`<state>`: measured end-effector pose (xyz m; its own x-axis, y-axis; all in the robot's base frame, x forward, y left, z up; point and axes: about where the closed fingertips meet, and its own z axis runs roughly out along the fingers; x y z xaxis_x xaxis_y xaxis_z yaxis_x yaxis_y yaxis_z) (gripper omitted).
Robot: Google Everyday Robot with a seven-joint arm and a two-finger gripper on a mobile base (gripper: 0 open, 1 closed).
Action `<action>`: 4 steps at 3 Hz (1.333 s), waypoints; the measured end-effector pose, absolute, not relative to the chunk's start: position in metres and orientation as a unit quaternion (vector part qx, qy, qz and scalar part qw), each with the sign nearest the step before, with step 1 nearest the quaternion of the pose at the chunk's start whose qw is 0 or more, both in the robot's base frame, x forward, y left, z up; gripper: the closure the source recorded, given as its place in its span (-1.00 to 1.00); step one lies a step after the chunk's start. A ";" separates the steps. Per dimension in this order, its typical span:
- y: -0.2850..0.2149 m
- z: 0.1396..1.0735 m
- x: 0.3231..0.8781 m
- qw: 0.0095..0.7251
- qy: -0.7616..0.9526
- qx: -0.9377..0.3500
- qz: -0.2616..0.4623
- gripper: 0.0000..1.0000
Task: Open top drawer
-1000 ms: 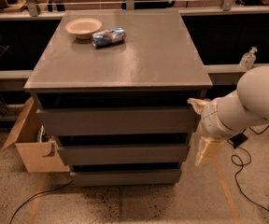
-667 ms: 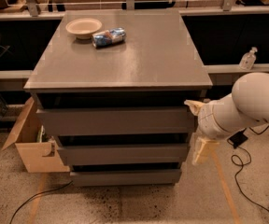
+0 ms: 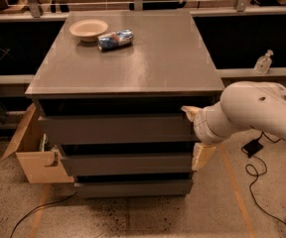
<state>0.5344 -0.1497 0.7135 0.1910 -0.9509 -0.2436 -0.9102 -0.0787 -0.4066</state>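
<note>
The grey cabinet has three drawers stacked in its front. The top drawer is the wide flat grey front just under the cabinet top, with a dark gap above it. My gripper is at the right end of this drawer front, on a white arm coming in from the right. One cream fingertip sits at the drawer's upper right corner. The other hangs below the front's lower edge. The fingers are spread apart, open, straddling the end of the front.
A cream bowl and a blue can lie on the back left of the cabinet top. An open cardboard box stands on the floor at the left. A clear bottle stands on a ledge at the right. Cables trail on the floor.
My arm and gripper have shifted a little to the left, closer against the right end of the top drawer front. The drawers have not visibly moved.
</note>
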 end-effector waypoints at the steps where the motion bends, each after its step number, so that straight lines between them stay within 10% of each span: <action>1: -0.139 0.701 0.554 0.237 0.627 -0.741 -0.044 -1.00; 4: -0.116 0.672 0.605 0.234 0.623 -0.745 -0.037 -1.00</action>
<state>0.6050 -0.1160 0.6721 0.2209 -0.9462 -0.2364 -0.9117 -0.1142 -0.3947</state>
